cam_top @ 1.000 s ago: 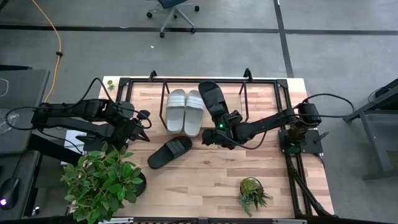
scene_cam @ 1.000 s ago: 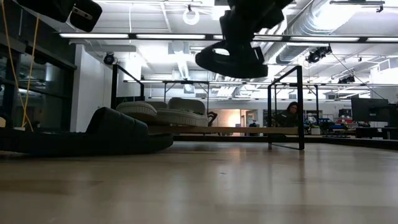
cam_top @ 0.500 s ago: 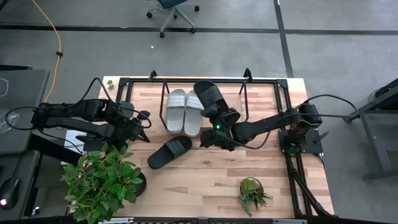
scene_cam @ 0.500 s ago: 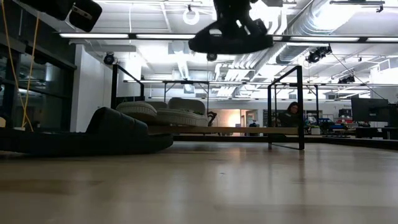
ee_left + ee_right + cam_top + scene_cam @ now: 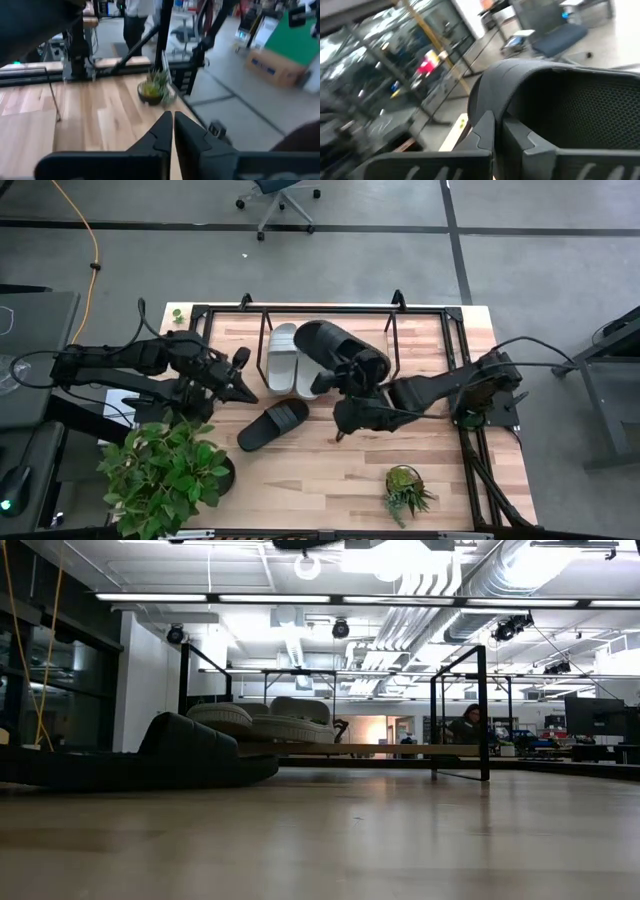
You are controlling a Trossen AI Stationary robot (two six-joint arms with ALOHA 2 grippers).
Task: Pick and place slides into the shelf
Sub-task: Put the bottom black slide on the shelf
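My right gripper is shut on a black slide and holds it high over the shelf, where it covers part of the light grey pair. The grey pair lies flat, side by side, on the shelf's wood base. The second black slide lies flat on the table in front of the shelf, and also shows as a black slide in the low view. My left gripper is shut and hovers left of the grey pair, touching nothing. My right gripper pinches the black slide at its edge between the two fingers, at the end nearest the wrist. The fingers themselves cover the exact place. The slide is lifted clear, high above the table, and stretches from the fingers toward the table's far left.
A big leafy plant stands at the table's near left, close under my left arm. A small potted plant stands near the front right. The shelf's black tube posts rise at its left and right ends. Bare wood lies between the loose slide and the small plant.
My right gripper has risen with the black slide and drifted toward the table's left. The slide has left the top of the low view and now hangs partly over the grey pair. My left gripper has shifted slightly toward the shelf.
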